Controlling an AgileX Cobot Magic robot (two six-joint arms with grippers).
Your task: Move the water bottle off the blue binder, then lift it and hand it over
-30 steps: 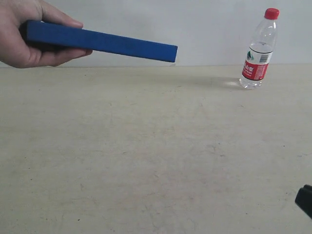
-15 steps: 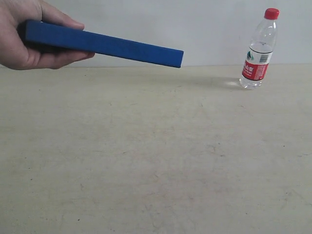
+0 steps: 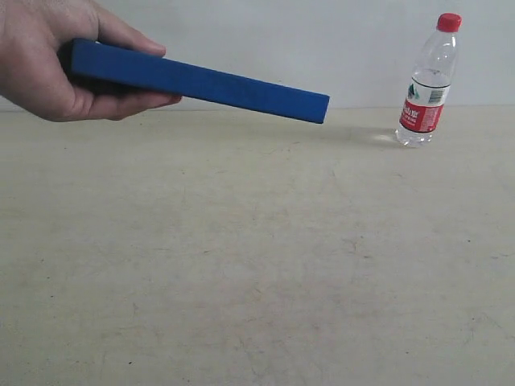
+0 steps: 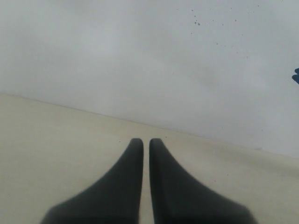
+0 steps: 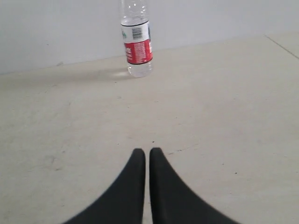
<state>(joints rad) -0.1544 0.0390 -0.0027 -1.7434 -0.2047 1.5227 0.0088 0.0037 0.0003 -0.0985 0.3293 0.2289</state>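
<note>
The water bottle (image 3: 429, 79) stands upright at the far right of the table, red cap on top; the right wrist view shows the water bottle (image 5: 136, 44) far ahead. A person's hand (image 3: 48, 64) holds the blue binder (image 3: 201, 80) edge-on in the air above the far left of the table, tilted down toward the right. A dark blue corner (image 4: 295, 76) pokes in at the edge of the left wrist view. My left gripper (image 4: 146, 141) and right gripper (image 5: 147, 151) are both shut on nothing, well above the bare table. Neither gripper shows in the exterior view.
A pale wall (image 3: 322, 40) rises just behind the bottle and binder. The beige tabletop (image 3: 257, 257) spreads from the wall to the near edge.
The hand has carried the binder to the right, with its free end dipping lower. The dark part at the exterior view's bottom right corner has gone out of frame. The bottle has not moved.
</note>
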